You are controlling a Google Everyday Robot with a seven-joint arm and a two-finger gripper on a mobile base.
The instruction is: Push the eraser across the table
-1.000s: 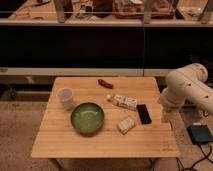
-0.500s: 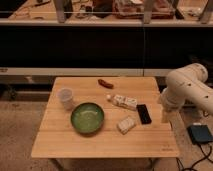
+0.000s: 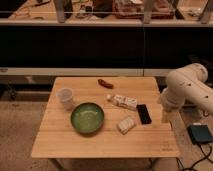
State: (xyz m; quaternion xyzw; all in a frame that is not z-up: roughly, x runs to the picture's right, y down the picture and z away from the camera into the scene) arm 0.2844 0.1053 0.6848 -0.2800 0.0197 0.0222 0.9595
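Note:
The eraser (image 3: 144, 113) is a small flat black block lying on the right part of the light wooden table (image 3: 100, 144), just right of a white-labelled bottle. My gripper (image 3: 164, 117) hangs from the white arm at the table's right edge, a short way right of the eraser and not touching it. It is open and holds nothing.
A bottle with a white printed label (image 3: 124, 101) and a pale beige block (image 3: 126, 124) lie left of the eraser. A green bowl (image 3: 87, 118) sits mid-table, a white cup (image 3: 65, 97) at the left, a red item (image 3: 105, 83) at the back. A blue pad (image 3: 200, 134) lies on the floor.

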